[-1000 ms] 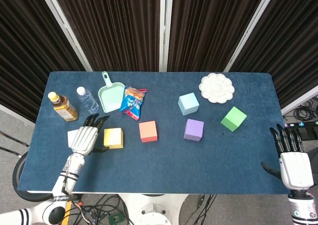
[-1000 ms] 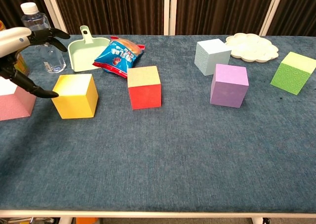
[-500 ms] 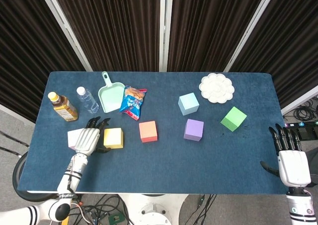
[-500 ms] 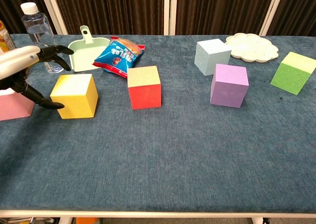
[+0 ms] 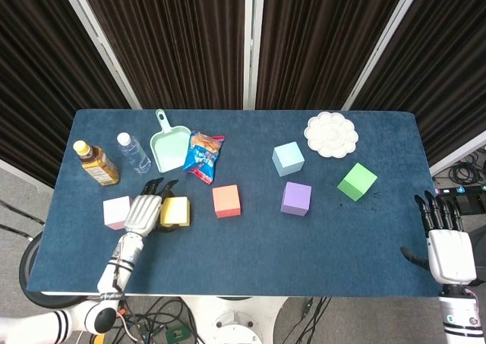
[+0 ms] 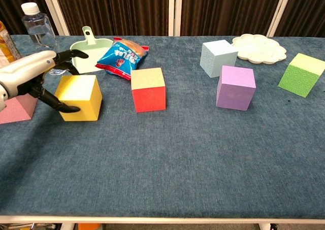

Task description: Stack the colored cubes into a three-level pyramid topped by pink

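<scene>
Your left hand spreads its fingers around the yellow cube, touching its near-left face without lifting it off the counter. Pink cube sits just left. Your right hand hangs open, empty. Snack bag lettering is unreadable.

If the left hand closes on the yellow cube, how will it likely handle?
The yellow cube looks rigid, with flat faces, so it should grip squarely and not roll. It probably slides little on the fuzzy blue table cover. The left hand already brackets it.
</scene>
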Robot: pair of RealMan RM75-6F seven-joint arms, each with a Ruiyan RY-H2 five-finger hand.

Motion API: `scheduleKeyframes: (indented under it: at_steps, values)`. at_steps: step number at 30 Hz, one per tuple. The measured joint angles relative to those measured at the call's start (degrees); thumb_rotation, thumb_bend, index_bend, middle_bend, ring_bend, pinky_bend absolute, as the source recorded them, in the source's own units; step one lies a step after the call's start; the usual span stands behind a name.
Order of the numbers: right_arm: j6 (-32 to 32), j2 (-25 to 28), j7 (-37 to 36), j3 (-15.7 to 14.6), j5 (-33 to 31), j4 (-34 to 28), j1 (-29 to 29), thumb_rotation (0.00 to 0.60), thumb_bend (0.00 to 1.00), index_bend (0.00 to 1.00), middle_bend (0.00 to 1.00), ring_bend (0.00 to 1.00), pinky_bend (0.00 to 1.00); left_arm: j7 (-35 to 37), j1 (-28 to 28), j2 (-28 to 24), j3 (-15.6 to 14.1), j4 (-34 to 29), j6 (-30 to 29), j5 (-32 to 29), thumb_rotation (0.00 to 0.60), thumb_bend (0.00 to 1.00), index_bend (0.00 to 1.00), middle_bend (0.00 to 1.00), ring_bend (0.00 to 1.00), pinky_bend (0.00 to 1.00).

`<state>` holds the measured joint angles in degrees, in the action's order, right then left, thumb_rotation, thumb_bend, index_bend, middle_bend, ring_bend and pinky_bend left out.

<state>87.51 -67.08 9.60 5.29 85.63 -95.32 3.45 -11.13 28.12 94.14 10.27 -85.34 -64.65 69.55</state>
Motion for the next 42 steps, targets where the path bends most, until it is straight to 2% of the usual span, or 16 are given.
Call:
scheduleKeyframes:
  at_steps: [4, 8, 14, 21, 42]
  values:
    - [-0.2, 0.0, -0.2, 0.1, -0.6, 0.4, 0.0, 0.600, 0.02, 0.00, 0.00, 0.00, 0.00, 0.3, 0.5, -0.5, 0.6, -0.8, -0.2, 0.4, 0.600, 0.16, 0.09, 0.39, 0.03, 0.07]
    - [-0.6, -0.3, -0.3, 0.2, -1.1, 0.7, 0.1, 0.600, 0.02, 0.00, 0.00, 0.00, 0.00, 0.2, 1.4, -0.5, 1.1, -1.2, 0.4, 0.2, 0.600, 0.16, 0.09, 0.40, 0.07, 0.13]
    - [-1.1, -0.6, 0.0, 0.1, -1.4, 0.8, 0.4, 0.600, 0.02, 0.00, 0.00, 0.00, 0.00, -0.5, 3.1, 1.2, 1.7, 1.2, 2.2, -1.2, 0.600, 0.16, 0.10, 0.40, 0.10, 0.17]
    - [-1.4, -0.4, 0.0, 0.6, -2.4, 0.8, 0.5, 0.600, 0.02, 0.00, 0.00, 0.00, 0.00, -0.5, 5.4, 2.3, 2.6, 2.8, 4.1, -1.9, 0.600, 0.16, 0.10, 0.40, 0.13, 0.17]
    - [-3.3, -1.2, -0.4, 0.8, -4.8, 2.2, 1.1, 0.600, 0.02, 0.00, 0.00, 0.00, 0.00, -0.5, 10.8, 5.5, 4.2, 6.4, 7.6, -3.8, 0.600, 0.16, 0.10, 0.42, 0.13, 0.17]
